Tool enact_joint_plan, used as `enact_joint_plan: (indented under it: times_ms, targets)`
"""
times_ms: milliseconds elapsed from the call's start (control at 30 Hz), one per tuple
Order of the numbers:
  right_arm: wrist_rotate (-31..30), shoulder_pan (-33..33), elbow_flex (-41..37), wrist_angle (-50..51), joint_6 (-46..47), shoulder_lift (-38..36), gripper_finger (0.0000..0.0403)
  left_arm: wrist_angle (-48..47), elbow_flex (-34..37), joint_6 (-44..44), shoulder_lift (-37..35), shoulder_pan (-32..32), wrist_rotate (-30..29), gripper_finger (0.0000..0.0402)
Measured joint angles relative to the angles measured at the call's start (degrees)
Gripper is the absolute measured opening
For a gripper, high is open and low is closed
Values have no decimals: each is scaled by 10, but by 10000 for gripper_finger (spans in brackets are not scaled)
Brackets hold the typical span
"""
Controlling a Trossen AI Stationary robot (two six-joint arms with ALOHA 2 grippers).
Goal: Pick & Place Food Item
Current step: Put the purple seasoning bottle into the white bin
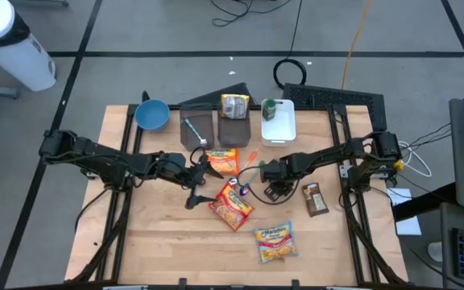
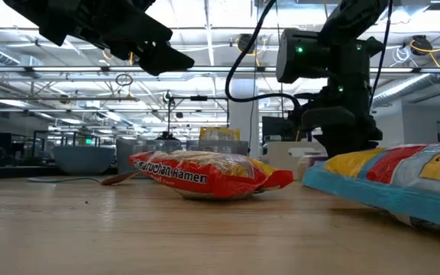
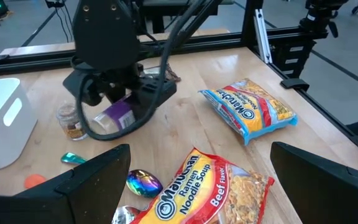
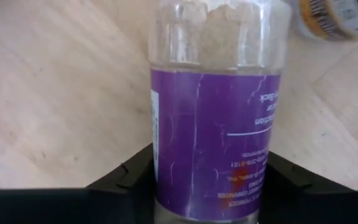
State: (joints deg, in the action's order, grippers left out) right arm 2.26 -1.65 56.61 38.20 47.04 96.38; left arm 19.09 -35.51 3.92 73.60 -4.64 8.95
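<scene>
- Right gripper [image 1: 275, 190]: positioned near table centre, pointing down over a clear jar [image 4: 213, 112] with a purple label. In the right wrist view the jar sits between the two fingers [image 4: 120, 180], which flank it closely on both sides. They press on it.
- Jar location: in the left wrist view the jar [image 3: 118, 115] lies under the right gripper [image 3: 114, 93]. A small second jar [image 3: 71, 121] stands just beside it.
- Left gripper [image 1: 196, 179]: raised above the table at 9 o'clock from the right gripper, fingers spread wide with nothing between them.
- Red ramen pack [image 1: 231, 204]: lies at 6 o'clock from table centre, between the two grippers and slightly nearer the front edge. In the low view the pack [image 2: 205, 174] rests flat on the table [image 2: 166, 237].
- Blue ramen pack [image 1: 275, 242]: lies at 5 o'clock from the red pack, near the front edge.
- Orange pack [image 1: 223, 161]: lies at 12 o'clock from the red pack.
- Snack bar [image 1: 315, 199]: lies at 3 o'clock from the right gripper, well apart from the ramen packs.
- Blue bowl [image 1: 151, 114]: sits at the far left of the table's back edge.
- White bin [image 1: 278, 122]: sits at 12 o'clock from the right gripper, by the back edge; a green-capped item rests at its far end.
- Dark trays [image 1: 216, 122]: sit between bowl and bin; one holds a bagged item.
</scene>
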Motion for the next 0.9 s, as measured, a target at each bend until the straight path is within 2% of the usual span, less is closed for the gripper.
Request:
enact_joint_plan:
  times_ms: [167, 267, 533, 600, 767, 900]
  targets:
    - [-11, -12, 0, -1, -7, -38, 182, 0, 0, -2, 0, 0, 0, 397]
    - [-40, -19, 0, -4, -11, -64, 183, 2, 0, -6, 0, 1, -2, 397]
    - [-89, -42, 0, -22, -36, -131, 181, 5, 0, -51, 0, 13, -44, 397]
    - [-101, -45, 0, -37, -54, -143, 179, 5, 0, -70, 0, 24, -40, 397]
    - [-112, -45, 1, -103, -119, -158, 177, 10, 0, -112, 0, 60, 14, 397]
    - [-112, -45, 15, -138, -172, -159, 177, 20, -1, -121, 0, 78, 16, 397]
